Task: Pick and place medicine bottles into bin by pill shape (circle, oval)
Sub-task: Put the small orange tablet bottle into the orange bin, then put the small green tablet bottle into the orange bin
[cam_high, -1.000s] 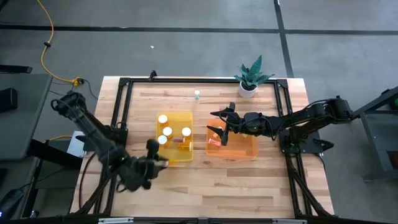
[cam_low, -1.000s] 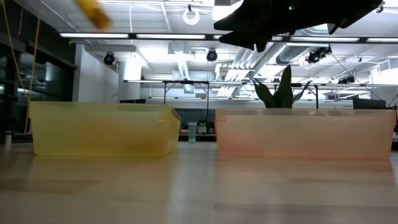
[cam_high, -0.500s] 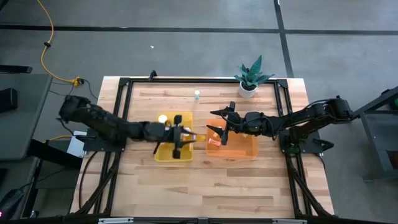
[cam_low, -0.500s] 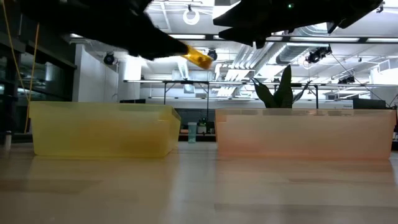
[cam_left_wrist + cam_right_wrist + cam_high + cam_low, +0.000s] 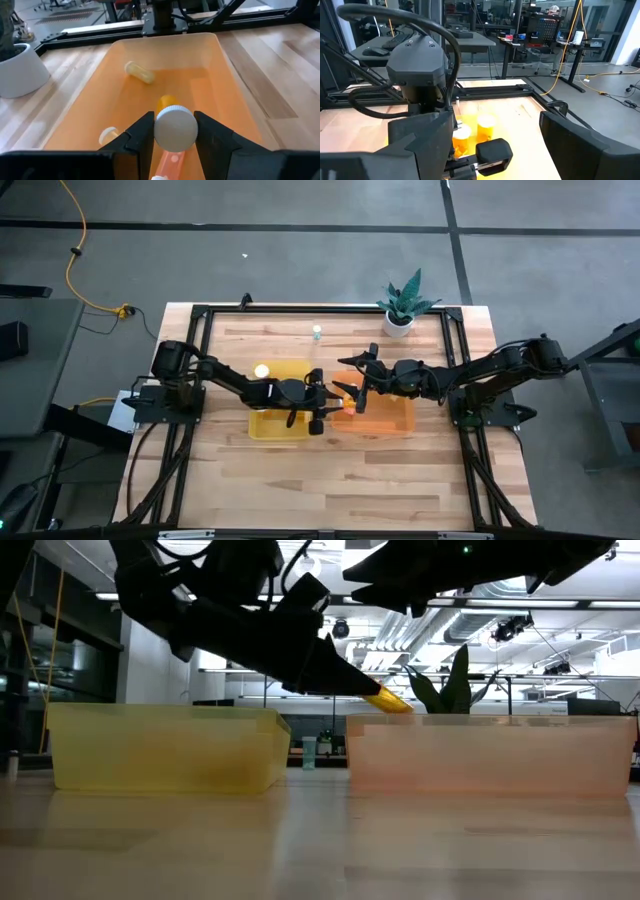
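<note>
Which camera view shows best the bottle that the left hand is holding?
The left wrist view: the held bottle fills the centre, white cap forward, clamped in the left hand over the orange bin. The low view shows only its amber tip. In the high view it is tiny; the right wrist view hides it.

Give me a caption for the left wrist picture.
Left hand carries a white-capped bottle over the orange bin.

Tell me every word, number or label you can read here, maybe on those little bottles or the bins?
None can be read.
The held bottle: plain white cap, no label showing.
Orange bin and yellow bin: no print visible.
Screens in the room behind: too small and blurred to read.
</note>
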